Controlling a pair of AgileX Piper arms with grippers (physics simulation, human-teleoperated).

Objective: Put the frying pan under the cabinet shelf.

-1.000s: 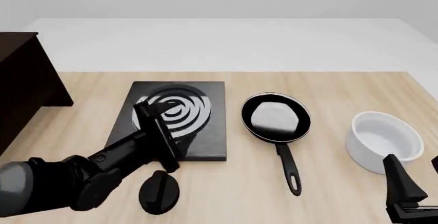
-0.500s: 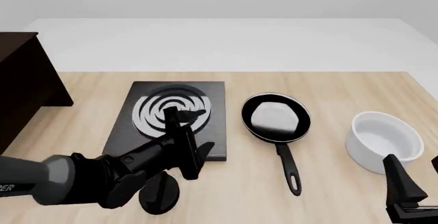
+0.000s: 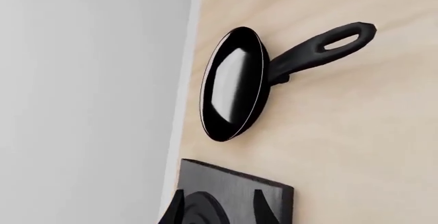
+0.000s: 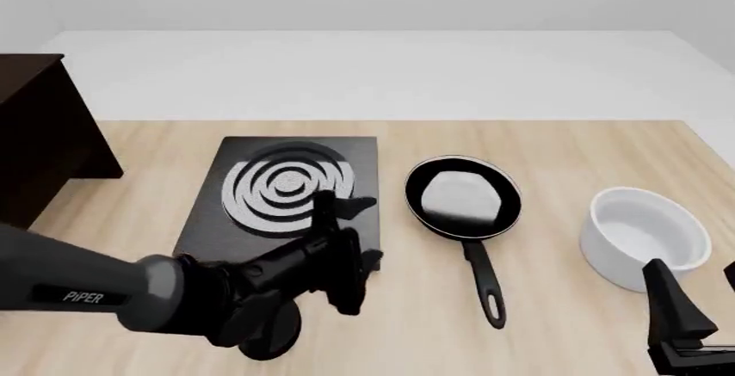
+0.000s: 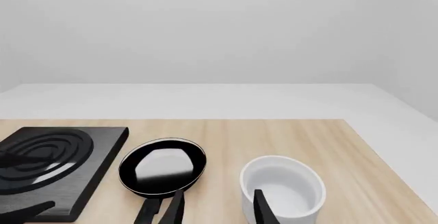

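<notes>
The frying pan lies flat on the wooden table, right of centre, with its long handle pointing toward the near edge and ending in a hang loop. Just to its left sits a black square stove plate with silver rings, and to its right, apart from it, stands a white pot. The cabinet shelf, a dark brown box, stands at the far left of the table, well apart from the pan. The left gripper hangs over the near right corner of the stove plate, left of the pan's handle and not touching it; its fingers are spread, nothing between them. A small black knob lies on the table beneath the left arm, near the front edge. The right gripper stays low at the near right, close to the white pot, its fingers parted and empty in the right wrist view.
</notes>
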